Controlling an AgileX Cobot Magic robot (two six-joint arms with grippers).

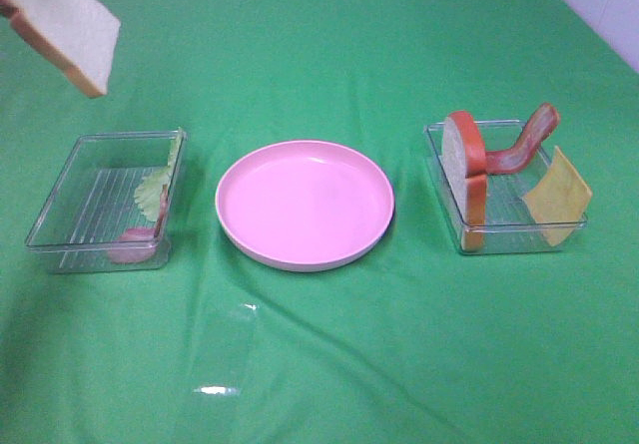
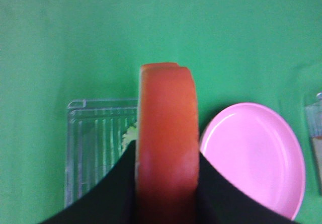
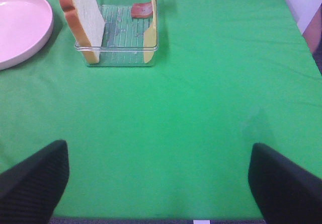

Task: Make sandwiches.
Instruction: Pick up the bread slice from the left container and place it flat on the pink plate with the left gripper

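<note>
L tool [image 2: 167,183] clamps bread slice [image 2: 166,118] edge-on betw jaws; R tool [image 3: 158,181] wide open, empty.

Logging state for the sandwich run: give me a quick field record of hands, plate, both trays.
left hand: shut on bread slice, held up off the table
right hand: open, empty, over bare cloth
pink plate: nothing on it
left tray: lettuce, two reddish pieces
right tray: second bread slice on edge, bacon strip, cheese square leaning
</note>
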